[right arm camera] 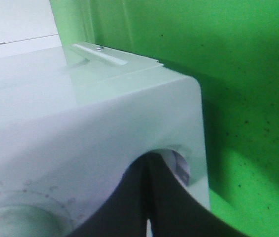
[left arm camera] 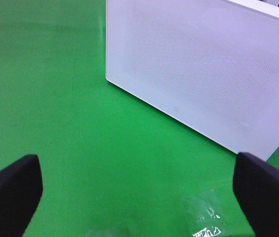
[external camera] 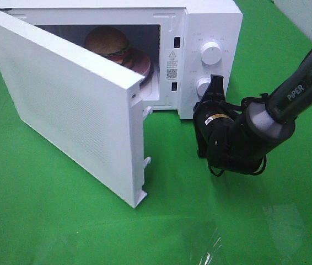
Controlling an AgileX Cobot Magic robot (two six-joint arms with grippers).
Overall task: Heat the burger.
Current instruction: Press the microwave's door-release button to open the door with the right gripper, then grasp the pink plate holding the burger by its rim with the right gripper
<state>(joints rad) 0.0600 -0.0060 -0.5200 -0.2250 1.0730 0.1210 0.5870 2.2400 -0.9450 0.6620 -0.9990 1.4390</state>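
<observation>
The burger (external camera: pixel 107 41) sits on a pink plate (external camera: pixel 143 65) inside the white microwave (external camera: pixel 211 19), whose door (external camera: pixel 62 105) stands partly open. My right gripper (external camera: pixel 216 84) is shut, its tip against the front panel at the lower knob (external camera: pixel 202 88). In the right wrist view its closed fingers (right arm camera: pixel 129 207) are to the right of that knob (right arm camera: pixel 180 167), and I cannot tell whether they touch it. My left gripper (left arm camera: pixel 138 190) is open and empty, hovering over the green cloth and facing the door's outer face (left arm camera: pixel 203 74). The left arm does not show in the exterior view.
An upper knob (external camera: pixel 210 52) sits above the lower one. The open door juts out over the left of the green cloth (external camera: pixel 46 221). Scraps of clear plastic (external camera: pixel 211 245) lie on the cloth at the front; one scrap (left arm camera: pixel 204 212) shows between the left fingers.
</observation>
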